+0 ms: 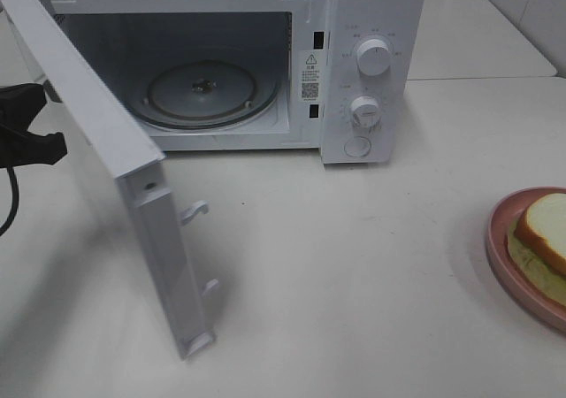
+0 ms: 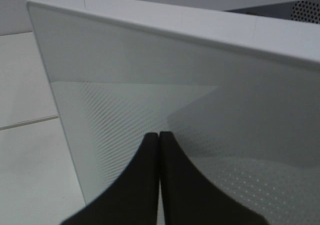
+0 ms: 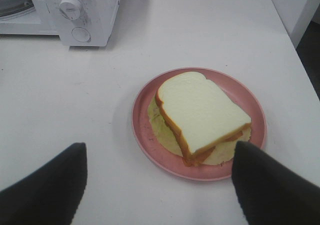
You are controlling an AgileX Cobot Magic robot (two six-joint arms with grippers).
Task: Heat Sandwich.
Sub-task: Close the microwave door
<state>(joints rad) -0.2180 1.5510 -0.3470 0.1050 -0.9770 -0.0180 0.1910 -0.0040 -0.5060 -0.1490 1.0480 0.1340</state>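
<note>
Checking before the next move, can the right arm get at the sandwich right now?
Probably yes. The right gripper is open just short of the sandwich, which lies uncovered on the pink plate, with nothing between them.

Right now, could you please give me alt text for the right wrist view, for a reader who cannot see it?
A sandwich sits on a round pink plate on a white table, seen from above past the open right gripper. Part of a white microwave with a knob is at the far edge.

High camera overlooks microwave (image 1: 265, 62); right wrist shares it, nearer plate (image 3: 150, 145).
</note>
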